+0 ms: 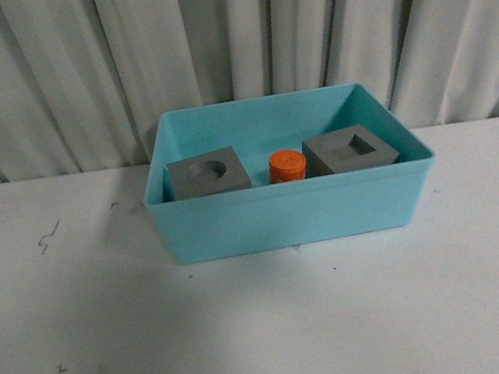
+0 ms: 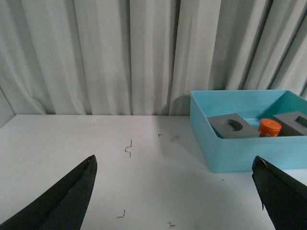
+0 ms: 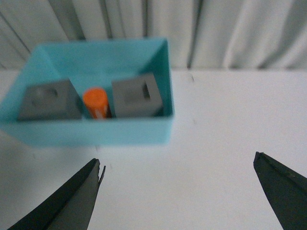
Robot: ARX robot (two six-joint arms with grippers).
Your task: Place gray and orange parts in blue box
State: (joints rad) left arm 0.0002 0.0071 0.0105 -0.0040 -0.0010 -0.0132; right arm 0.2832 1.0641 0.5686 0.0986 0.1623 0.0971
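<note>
Front view. The blue box point(image 1: 293, 201) stands on the white table point(image 1: 252, 335) before a pleated curtain point(image 1: 229, 41). Inside it, in a row along the near wall, sit the gray cube with the round recess point(image 1: 209, 174), the orange cylinder point(image 1: 287, 166) and the gray cube with the square recess point(image 1: 350, 149); the cylinder lies between the cubes, close to both. All three parts are contained, so the task appears complete. No gripper shows here; only a dark edge, probably of the right arm, enters at the lower right corner.

Left wrist view. The left gripper point(image 2: 175, 201) is spread wide and holds nothing, its two dark fingers point(image 2: 67, 201) framing bare table. It hangs well apart from the box, which lies off to one side with its three parts visible over the rim, a stance consistent with an arm that has no further work.

Right wrist view (somewhat blurred). The right gripper point(image 3: 177, 196) is likewise spread and empty, high above the table, well back from the box. The box and its contents lie beyond the fingertips, suggesting an arm travelling clear rather than a grasp.
</note>
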